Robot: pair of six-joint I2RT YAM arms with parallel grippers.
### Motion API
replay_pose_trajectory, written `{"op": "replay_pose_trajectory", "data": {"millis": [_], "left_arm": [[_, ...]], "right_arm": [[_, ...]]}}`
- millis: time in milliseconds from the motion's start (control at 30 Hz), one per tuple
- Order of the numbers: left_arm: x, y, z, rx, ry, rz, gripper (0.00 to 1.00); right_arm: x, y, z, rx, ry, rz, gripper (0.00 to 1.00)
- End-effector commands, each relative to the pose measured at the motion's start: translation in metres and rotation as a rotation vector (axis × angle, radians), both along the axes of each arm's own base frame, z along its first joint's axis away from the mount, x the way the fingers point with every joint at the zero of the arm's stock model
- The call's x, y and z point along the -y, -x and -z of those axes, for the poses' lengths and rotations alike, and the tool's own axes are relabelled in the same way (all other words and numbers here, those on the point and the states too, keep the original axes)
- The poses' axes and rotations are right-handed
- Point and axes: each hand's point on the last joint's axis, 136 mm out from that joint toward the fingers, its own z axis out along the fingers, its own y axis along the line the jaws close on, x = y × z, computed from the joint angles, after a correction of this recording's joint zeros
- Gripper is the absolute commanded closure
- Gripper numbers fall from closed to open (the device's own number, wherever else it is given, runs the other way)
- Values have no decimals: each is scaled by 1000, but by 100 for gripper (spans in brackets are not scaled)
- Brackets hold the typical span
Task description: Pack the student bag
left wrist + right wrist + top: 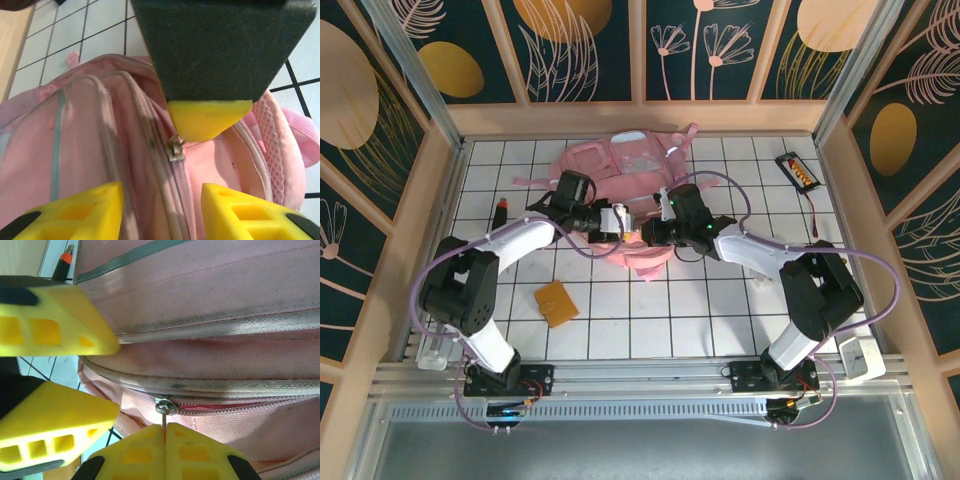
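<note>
The student bag (620, 165) is a large pink backpack lying at the middle back of the tiled table, with both grippers at its near end. My right gripper (165, 430) is shut on the metal zipper pull (164, 410) of a partly opened zipper; it also shows from above as the right gripper (646, 232). My left gripper (161, 200) is open and straddles the zipper seam of the bag (100, 150), just left of the pull (175, 148). Its yellow fingers (55, 322) stand apart over the bag (225, 300). From above, the left gripper (620, 220) nearly meets the right one.
A flat orange-brown piece (554, 302) lies on the tiles at the near left. A red and black marker (501, 213) lies left of the bag. A black device with a cable (797, 170) sits at the back right. Wooden walls close in the table.
</note>
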Motion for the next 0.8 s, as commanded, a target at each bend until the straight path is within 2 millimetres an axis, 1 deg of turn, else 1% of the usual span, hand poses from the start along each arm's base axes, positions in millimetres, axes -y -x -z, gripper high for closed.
{"op": "replay_pose_trajectory", "data": {"millis": [0,67,133,167,200,233,267,300,333,433,533,567,600,667,767], "left_arm": [[2,9,23,-37,-73,48,56],[0,10,30,-58,-92,39,54],[-1,12,33,-74,-97,41,50],[-1,13,33,-79,-97,37,50],[-2,9,33,-81,-100,13,55],[-3,3,33,-82,-102,-23,64],[-5,-6,33,-78,-113,-71,76],[-7,-11,33,-76,-130,-95,89],[-8,-14,33,-71,-143,-104,100],[-9,-18,23,-40,-143,-110,100],[-8,-13,7,21,-117,-76,100],[-8,-10,-2,55,-97,-69,100],[-8,-8,-8,81,-79,-57,100],[-12,1,-15,117,-39,-29,100],[-20,2,-22,126,10,-35,100]], "right_arm": [[-8,0,-40,73,-65,-35,100],[-8,0,-45,83,-67,-39,100],[-6,0,-48,90,-66,-40,100],[-5,0,-49,94,-63,-38,100],[-3,0,-50,97,-62,-38,100],[-2,-1,-51,99,-62,-35,100],[0,-1,-53,103,-62,-32,100],[2,-2,-54,108,-63,-27,100],[5,-3,-54,112,-58,-21,100],[20,-11,-47,112,-21,27,100],[49,-29,-31,117,72,115,100],[57,-32,-23,121,126,134,100],[76,-44,-16,127,174,181,100],[104,-60,5,142,278,245,100],[137,-81,26,144,369,335,100]]}}
